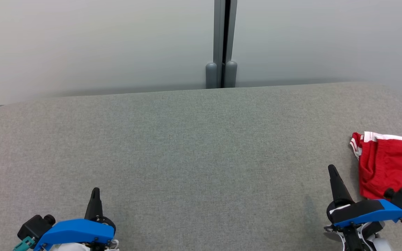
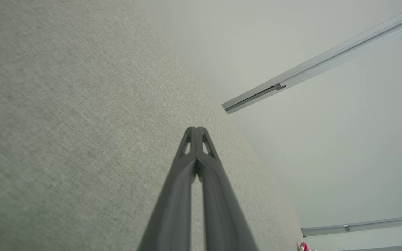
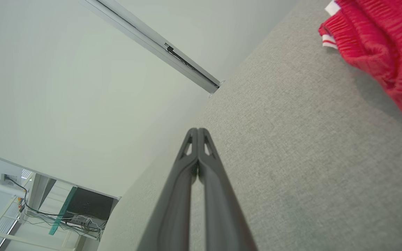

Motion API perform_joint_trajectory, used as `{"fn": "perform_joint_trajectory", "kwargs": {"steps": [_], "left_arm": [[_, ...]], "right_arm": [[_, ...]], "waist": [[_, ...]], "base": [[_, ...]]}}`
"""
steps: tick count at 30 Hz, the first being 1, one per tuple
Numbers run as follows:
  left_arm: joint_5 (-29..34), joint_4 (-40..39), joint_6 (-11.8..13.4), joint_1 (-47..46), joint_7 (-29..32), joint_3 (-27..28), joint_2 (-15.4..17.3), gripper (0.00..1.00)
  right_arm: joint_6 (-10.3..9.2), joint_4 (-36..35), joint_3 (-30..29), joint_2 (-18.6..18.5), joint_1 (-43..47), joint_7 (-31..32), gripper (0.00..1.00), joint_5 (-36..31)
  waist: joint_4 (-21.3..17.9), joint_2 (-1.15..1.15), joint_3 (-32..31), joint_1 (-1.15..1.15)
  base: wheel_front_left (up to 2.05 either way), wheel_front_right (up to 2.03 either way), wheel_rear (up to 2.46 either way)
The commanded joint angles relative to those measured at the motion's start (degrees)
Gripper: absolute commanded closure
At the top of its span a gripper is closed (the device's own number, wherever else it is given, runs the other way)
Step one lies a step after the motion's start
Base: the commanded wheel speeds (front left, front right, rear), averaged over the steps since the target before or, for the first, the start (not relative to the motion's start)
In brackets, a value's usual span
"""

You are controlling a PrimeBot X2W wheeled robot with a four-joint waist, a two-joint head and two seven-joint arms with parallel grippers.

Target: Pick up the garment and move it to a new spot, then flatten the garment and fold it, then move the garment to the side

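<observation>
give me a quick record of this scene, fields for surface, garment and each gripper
surface: grey fabric-covered table
garment: red garment with white trim, folded at the table's right side, not held
left gripper: shut, empty, over bare table
right gripper: shut, empty, fingers to the left of the garment, not touching it

Nothing here can be read: no writing, label, brand mark or number shows on anything in sight. The red garment [image 1: 389,164], at about three o'clock on the grey table [image 1: 187,146], has white stripes along its edge, but I can make out no letters or logo on it.
</observation>
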Motion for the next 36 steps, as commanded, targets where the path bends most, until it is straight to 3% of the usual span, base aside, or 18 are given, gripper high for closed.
{"fn": "perform_joint_trajectory", "kwargs": {"steps": [1,36], "left_arm": [[-1.0,-0.9,-0.4,-1.3,0.3,0.7,0.0,1.00],[-19.2,-4.0,-3.6,-2.2,5.6,5.1,0.0,1.00]], "right_arm": [[0.02,-1.0,-0.3,-0.3,0.2,0.3,1.00,1.4],[0.02,-5.9,-2.8,-0.3,2.1,5.7,1.00,21.9]], "waist": [[0.0,0.00,0.0,0.00],[0.7,0.00,-0.5,0.00]], "base": [[0.00,0.00,0.00],[0.00,0.00,0.00]]}}
